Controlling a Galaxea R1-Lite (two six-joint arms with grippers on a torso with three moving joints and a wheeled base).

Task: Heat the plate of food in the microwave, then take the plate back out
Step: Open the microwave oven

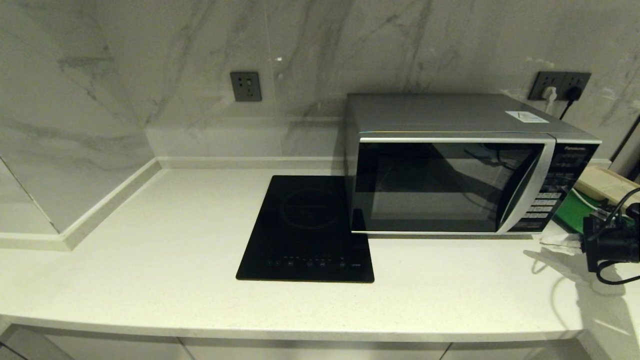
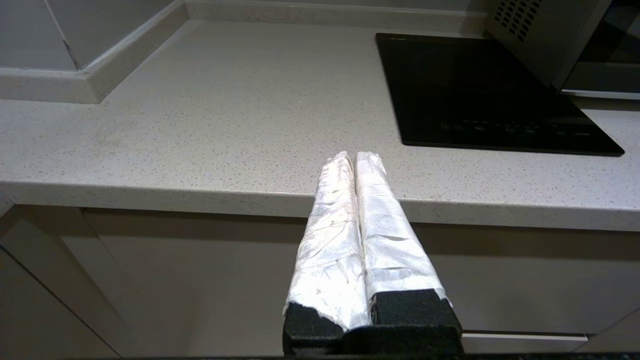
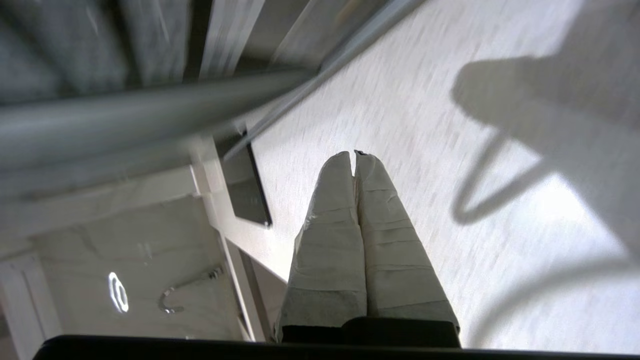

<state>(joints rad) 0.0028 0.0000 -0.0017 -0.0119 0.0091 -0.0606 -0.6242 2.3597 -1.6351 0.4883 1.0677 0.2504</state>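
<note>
Microwave (image 1: 450, 170) sits right of frame centre, door closed; no plate of food in view (possibly inside). Right gripper (image 3: 355, 156), fingers pressed together and empty, hangs over the countertop (image 1: 150, 280). Left gripper (image 2: 354, 157), likewise closed, is parked in front of the counter edge.

The head view looks forward and down from above the worktop (image 1: 165, 280), taking in its front edge, the back wall, the black cooktop (image 1: 306, 230) mid-counter and the microwave (image 1: 465, 170) toward the right end. The left wrist view sits low, just outside the front edge, facing across the worktop toward the cooktop and the microwave's near corner. The right wrist view hangs close above the worktop's right part, tilted, and shares the cooktop's corner with the other views.
</note>
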